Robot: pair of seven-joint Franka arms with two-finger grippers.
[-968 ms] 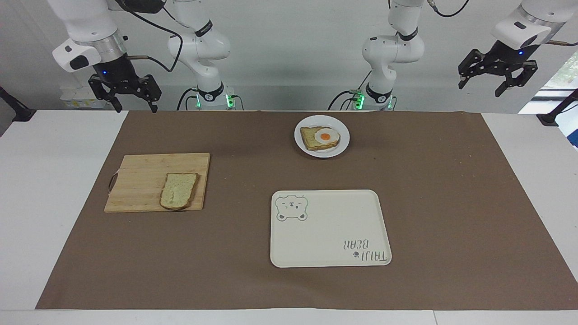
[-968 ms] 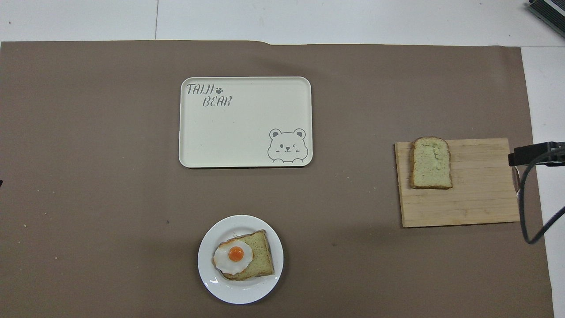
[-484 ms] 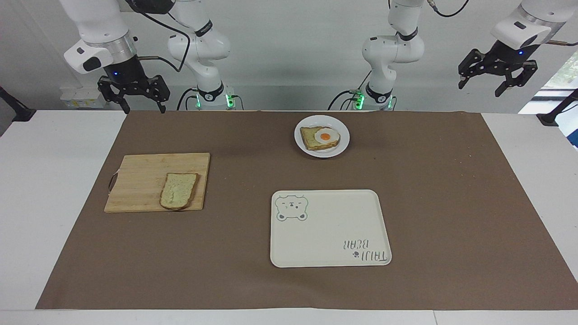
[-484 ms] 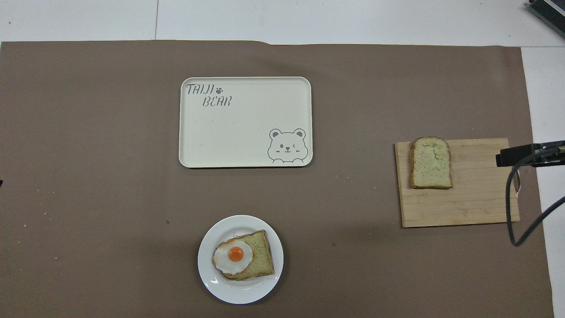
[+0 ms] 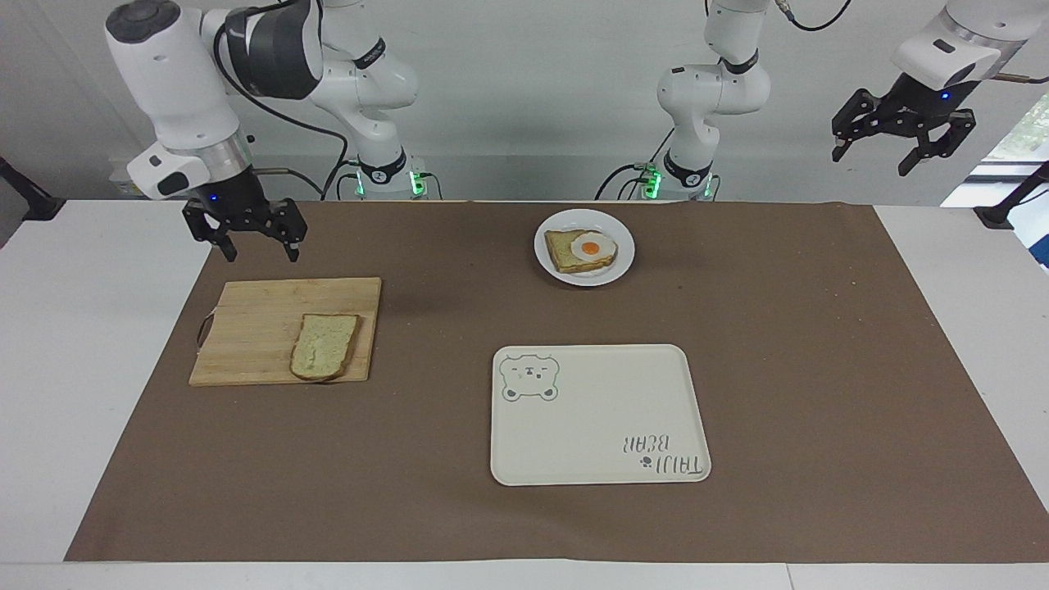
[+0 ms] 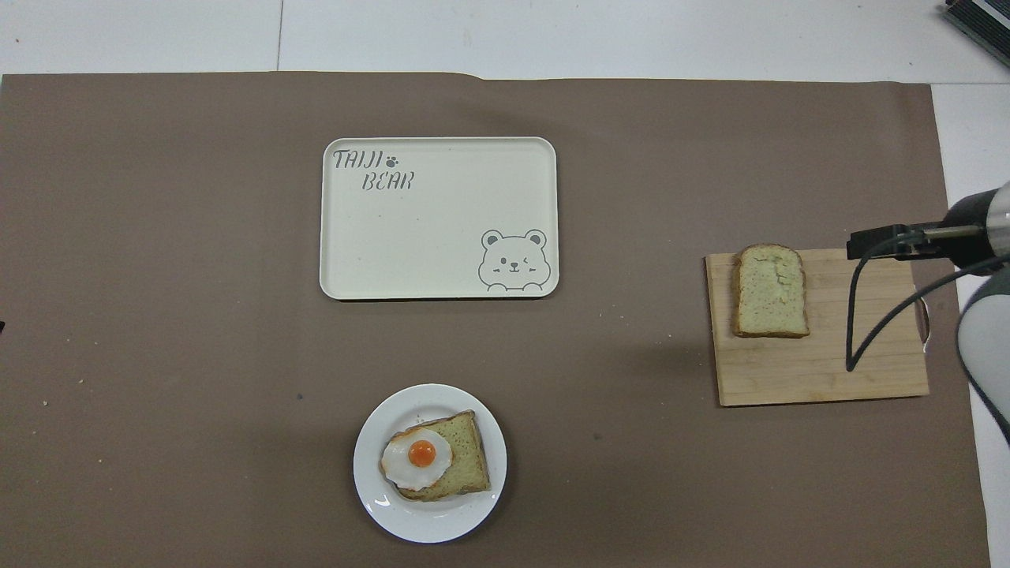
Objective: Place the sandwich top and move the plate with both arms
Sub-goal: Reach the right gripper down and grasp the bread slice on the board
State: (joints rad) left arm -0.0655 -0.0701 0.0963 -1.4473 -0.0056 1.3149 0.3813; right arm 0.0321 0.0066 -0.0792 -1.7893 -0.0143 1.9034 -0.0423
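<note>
The sandwich top (image 5: 325, 344) lies flat on a wooden cutting board (image 5: 254, 328) toward the right arm's end of the table; it also shows in the overhead view (image 6: 771, 290). The white plate (image 5: 624, 246) sits close to the robots and carries a toast slice with a fried egg (image 5: 583, 249); the plate also shows in the overhead view (image 6: 371, 493). My right gripper (image 5: 260, 254) is open and empty, up in the air over the board's edge farthest from the robots. My left gripper (image 5: 873, 160) is open and empty, waiting high over the left arm's end of the table.
A cream rectangular tray with a bear drawing (image 5: 598, 418) lies on the brown mat, farther from the robots than the plate; it also shows in the overhead view (image 6: 438, 229). The right arm's wrist and cable (image 6: 966, 237) hang over the cutting board (image 6: 836, 371).
My right gripper has come down and moved in over the cutting board. The left arm, the bread, the plate and the tray have not moved.
</note>
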